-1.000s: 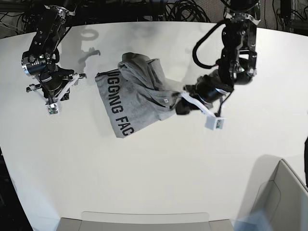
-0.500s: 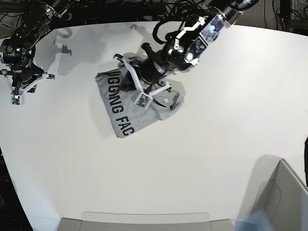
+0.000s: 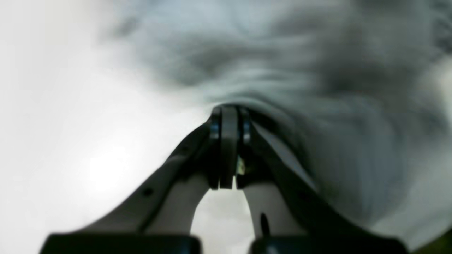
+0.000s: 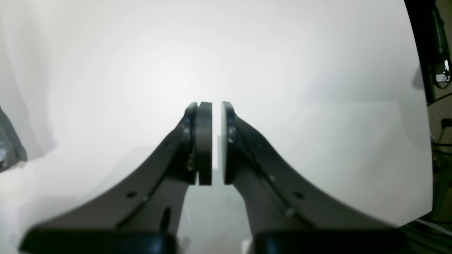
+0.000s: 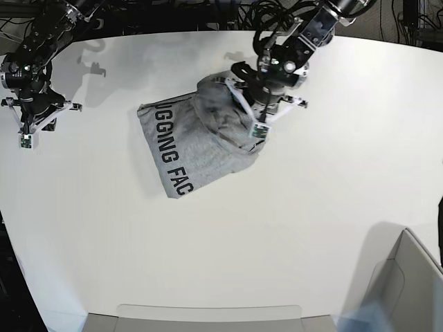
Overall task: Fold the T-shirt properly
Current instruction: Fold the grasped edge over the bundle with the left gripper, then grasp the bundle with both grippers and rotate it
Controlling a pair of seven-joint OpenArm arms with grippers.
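The heather-grey T-shirt lies crumpled in the middle of the white table. Black lettering faces up along its left edge. My left gripper is at the shirt's upper right part, where the cloth is bunched up. In the left wrist view this gripper is shut on a fold of the grey cloth, which is blurred. My right gripper hangs over bare table far left of the shirt. In the right wrist view it is all but shut, with a thin gap, and empty.
A pale open box stands at the front right corner. A flat grey tray edge runs along the front. Dark cables lie behind the table's back edge.
My left gripper has moved from over the shirt's middle to its upper right, taking cloth with it; the shirt's right part is now bunched higher. The right arm, which earlier swung left, has held still.
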